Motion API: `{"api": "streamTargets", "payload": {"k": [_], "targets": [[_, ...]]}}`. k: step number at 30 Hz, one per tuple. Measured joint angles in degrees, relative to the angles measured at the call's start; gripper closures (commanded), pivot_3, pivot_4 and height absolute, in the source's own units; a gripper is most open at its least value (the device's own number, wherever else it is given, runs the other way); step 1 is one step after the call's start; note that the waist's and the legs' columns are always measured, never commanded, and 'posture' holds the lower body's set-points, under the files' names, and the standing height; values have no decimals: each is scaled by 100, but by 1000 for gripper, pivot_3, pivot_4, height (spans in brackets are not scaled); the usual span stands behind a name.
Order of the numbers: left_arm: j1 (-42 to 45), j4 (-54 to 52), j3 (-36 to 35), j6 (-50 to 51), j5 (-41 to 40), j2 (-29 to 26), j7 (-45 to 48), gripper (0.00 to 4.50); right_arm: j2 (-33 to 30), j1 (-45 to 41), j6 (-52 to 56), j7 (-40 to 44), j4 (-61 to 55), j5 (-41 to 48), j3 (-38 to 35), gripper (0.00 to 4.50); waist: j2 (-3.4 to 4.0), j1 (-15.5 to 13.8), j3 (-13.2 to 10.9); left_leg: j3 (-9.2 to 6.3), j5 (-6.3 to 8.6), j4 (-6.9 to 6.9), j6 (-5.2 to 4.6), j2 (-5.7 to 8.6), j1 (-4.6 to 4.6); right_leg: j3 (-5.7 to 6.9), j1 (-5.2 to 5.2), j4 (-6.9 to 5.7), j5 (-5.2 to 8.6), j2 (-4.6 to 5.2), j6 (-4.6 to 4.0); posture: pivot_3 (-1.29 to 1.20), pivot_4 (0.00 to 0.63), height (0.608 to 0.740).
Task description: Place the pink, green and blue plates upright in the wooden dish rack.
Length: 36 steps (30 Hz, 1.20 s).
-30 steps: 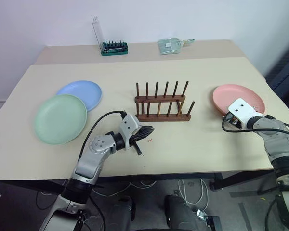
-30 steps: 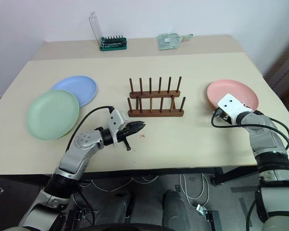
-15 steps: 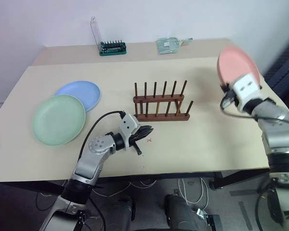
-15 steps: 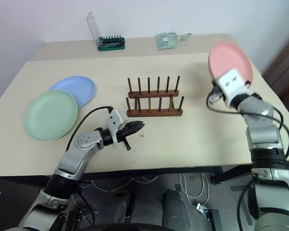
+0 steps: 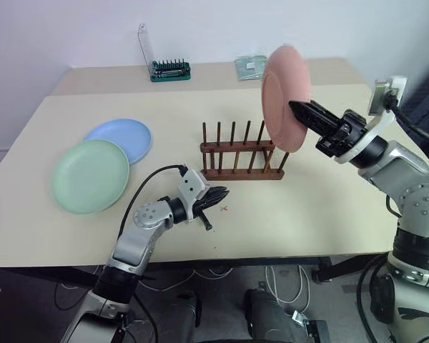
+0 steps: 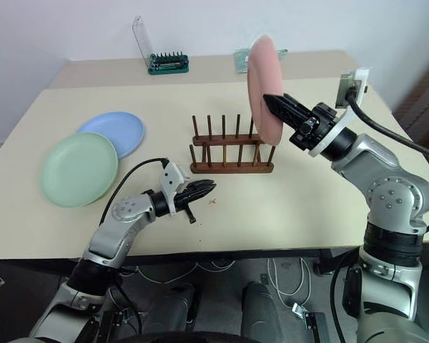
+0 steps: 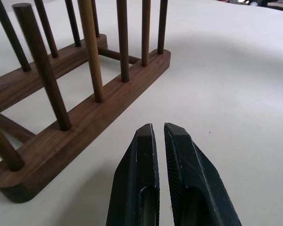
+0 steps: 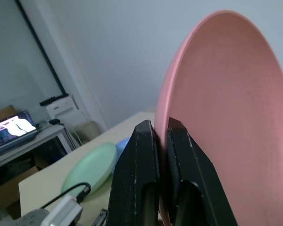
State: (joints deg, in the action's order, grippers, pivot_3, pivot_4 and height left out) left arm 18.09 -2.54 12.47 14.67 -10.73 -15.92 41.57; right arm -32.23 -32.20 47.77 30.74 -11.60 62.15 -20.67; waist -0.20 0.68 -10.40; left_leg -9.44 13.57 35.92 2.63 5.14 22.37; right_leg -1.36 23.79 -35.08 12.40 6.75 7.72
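We are partway through the first plate, and no plate is in the rack (image 5: 242,151) yet: all its pegs are standing bare at the centre of the frame. Our right gripper (image 5: 297,109) is clamping the pink plate (image 5: 284,98) by its rim, jaws pinched tight on the edge, and is holding it on edge in the air right of centre, above the rack's right end. As we judge it, the plate is not yet touching the pegs and needs lowering between two of them. The green plate (image 5: 89,176) and blue plate (image 5: 121,138) are lying flat at the left of the frame, the green one overlapping the blue one's edge; both are left to do. Our left gripper (image 5: 219,195) is hovering low near the rack's front rail, below centre, fingers together and holding nothing.
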Motion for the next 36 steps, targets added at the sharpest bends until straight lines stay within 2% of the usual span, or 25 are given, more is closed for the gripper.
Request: {"api": "streamTargets", "payload": {"k": [6,12,15,19,25,27,28,31,36], "targets": [[-2,-1,-2,2,-1,6,-23,4190,178,-181,85,-371,466,171,-29,4472,0,2,0,1,0,0,0,0,0,-1,1,0,0,0,0,0,150,740],[-14,-1,-5,4,-1,16,-55,4190,491,-323,227,-1174,915,216,-42,4472,1,4,0,1,0,-1,0,0,2,-1,3,0,0,0,0,0,150,740],[-31,-2,-5,4,-1,19,-56,4190,607,-323,234,-1453,1004,184,-41,3457,1,4,0,1,0,-1,0,1,2,-2,4,-1,0,0,0,0,150,740],[-36,-1,-4,-20,8,27,-99,4190,636,-327,9,-1489,956,-12,-33,1577,1,6,0,1,0,-1,0,1,2,-2,4,-1,0,0,1,0,150,740],[-36,-5,-26,-43,-19,50,-177,4190,465,-469,-857,-1325,945,-1009,130,1577,2,10,0,3,0,-1,1,2,2,-2,6,-2,0,-1,1,0,150,740],[-36,-33,-187,18,-263,148,-173,3191,21,-564,-1357,-1084,948,-1767,401,1528,5,5,-1,5,0,0,0,2,6,-2,9,-1,0,0,2,0,150,740],[-35,-48,-234,20,-302,149,-179,2919,-57,-621,-1452,-1023,945,-1900,439,1528,4,8,-2,5,0,0,0,2,6,-2,9,-1,0,-1,2,0,150,740],[-3,-84,-472,51,-342,144,-406,1458,-462,-728,-1976,-458,545,-2539,835,1528,6,44,-2,6,0,-5,0,-3,4,-2,14,-2,1,-3,3,0,150,740],[66,-311,-934,133,-378,50,-772,1458,-700,-759,-2458,443,-198,-3202,1734,1528,5,34,-1,8,0,-3,1,-4,5,-2,15,-3,1,-2,4,0,150,740]]}}
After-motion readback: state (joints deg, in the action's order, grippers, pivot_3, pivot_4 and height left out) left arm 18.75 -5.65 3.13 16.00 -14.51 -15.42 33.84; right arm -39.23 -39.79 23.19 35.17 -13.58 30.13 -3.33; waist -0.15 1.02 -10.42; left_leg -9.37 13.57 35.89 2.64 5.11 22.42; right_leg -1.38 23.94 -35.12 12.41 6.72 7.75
